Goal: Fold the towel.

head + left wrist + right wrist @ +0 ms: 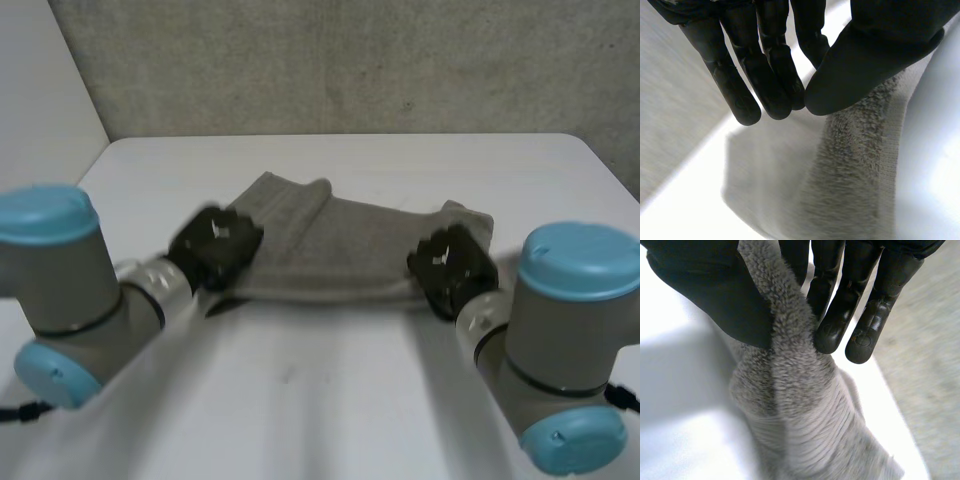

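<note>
White surface (330, 400) below a grey concrete wall (350, 60) carries the towel (340, 250), bunched into a band across the middle of the frame. At its right end, the right hand (452, 265) pinches a thick ridge of cloth between thumb and fingers (832, 325). At the left end, the left hand (215, 245) seems to clamp the edge under its thumb, fingers (740, 95) straight and close together. Folding looks barely begun: both ends are gripped, but nothing is laid over neatly yet.

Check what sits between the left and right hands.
The grey towel spans the whole stretch from the left hand to the right hand, one hand at each end. The head view shows it.
</note>
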